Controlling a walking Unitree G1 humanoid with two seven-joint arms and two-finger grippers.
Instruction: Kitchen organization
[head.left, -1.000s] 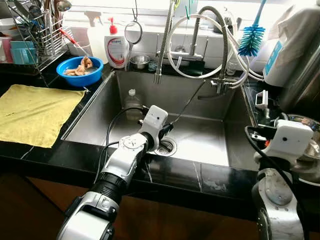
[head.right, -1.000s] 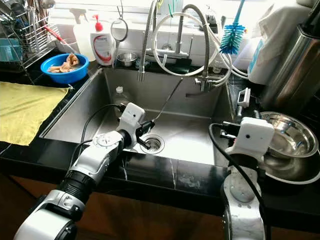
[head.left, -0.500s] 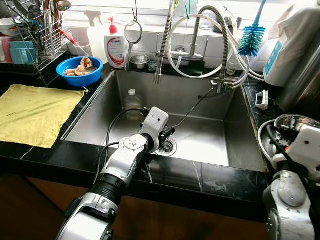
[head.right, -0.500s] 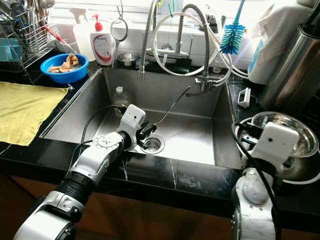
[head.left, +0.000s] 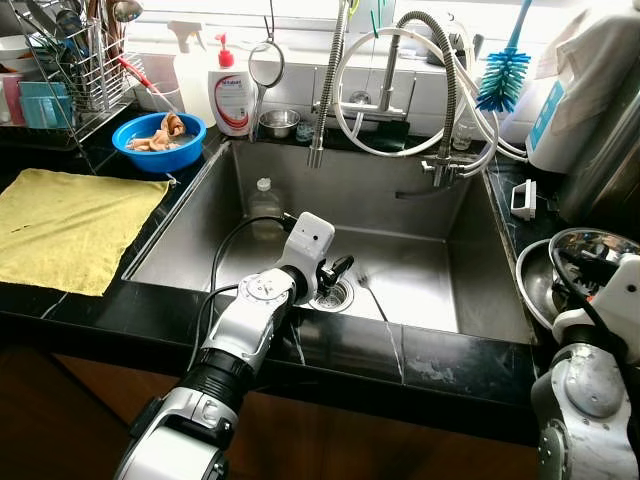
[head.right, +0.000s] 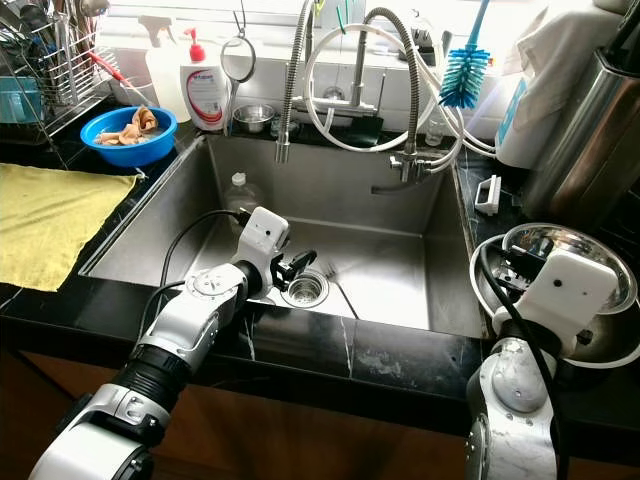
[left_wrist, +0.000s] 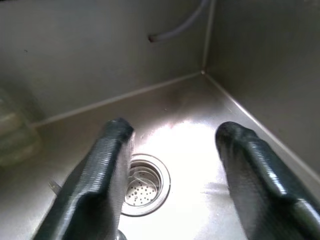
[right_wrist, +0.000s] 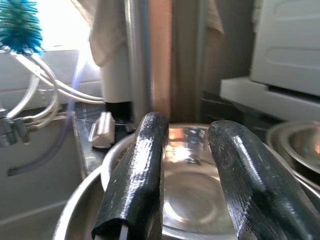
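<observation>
Left claw (left_wrist: 170, 145) released above sink drain (left_wrist: 142, 184); right claw (right_wrist: 185, 150) released over steel bowl (right_wrist: 200, 200).

You have a black table (head.left: 120, 305) with a steel sink (head.left: 420, 215) set into it. On its left part lies a yellow cloth (head.left: 70, 225), flat, with a blue bowl (head.left: 158, 140) just behind it and a wire dish rack (head.left: 75, 70) further back. Along the back edge stand a soap pump bottle (head.left: 233, 95) and a small steel cup (head.left: 279, 123). On the right sit stacked steel bowls (head.right: 590, 275). Inside the sink a clear bottle (head.left: 263, 200) stands near the left wall.
</observation>
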